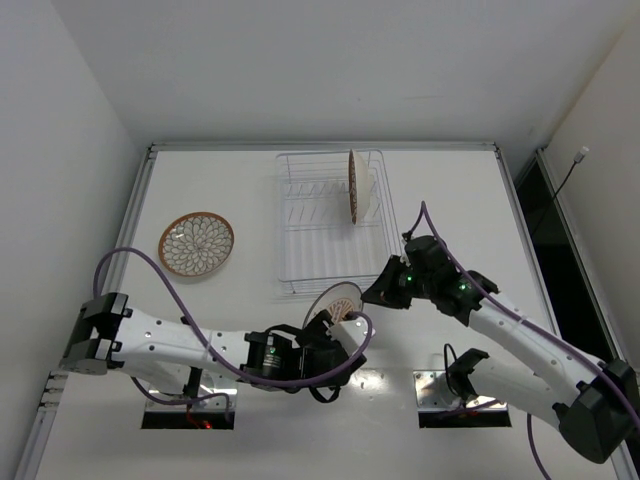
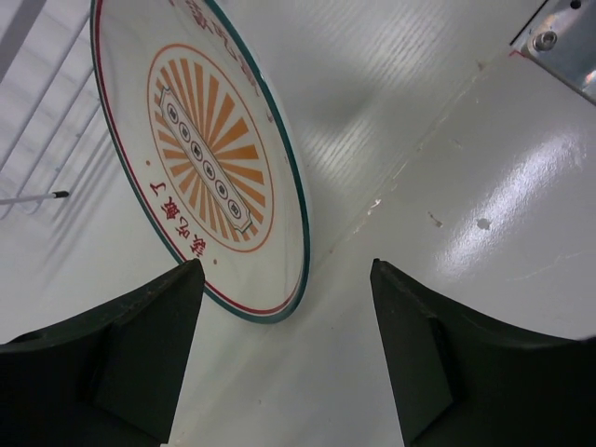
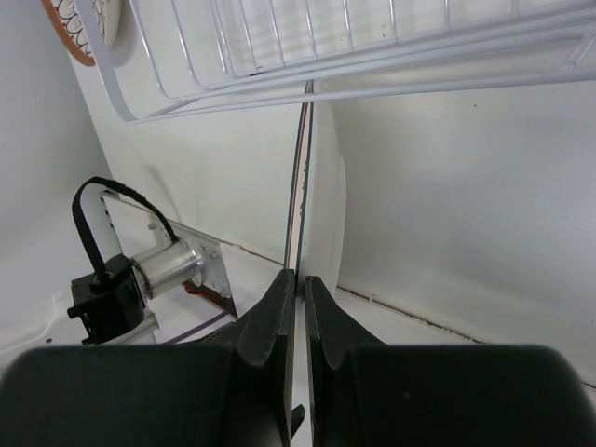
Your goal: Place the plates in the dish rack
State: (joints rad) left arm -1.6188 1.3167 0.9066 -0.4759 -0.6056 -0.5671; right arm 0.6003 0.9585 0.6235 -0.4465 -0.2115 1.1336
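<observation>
Right gripper (image 3: pixel 300 279) pinches the sunburst plate (image 3: pixel 303 186) edge-on, just before the dish rack's (image 1: pixel 300 250) near side.
Left gripper (image 2: pixel 287 270) stands spread just short of that plate. One brown-rimmed plate (image 1: pixel 353 186) stands upright in the rack; another (image 1: pixel 196 244) lies flat, well left.

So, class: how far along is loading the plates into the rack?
Done: one brown-rimmed plate stands upright in the dish rack. In hand: the right pincer is shut on the rim of the sunburst plate, held on edge just short of the rack; the left pincer is open beside it. Left: racking that plate, then the second brown-rimmed plate, lying flat on the table.
</observation>
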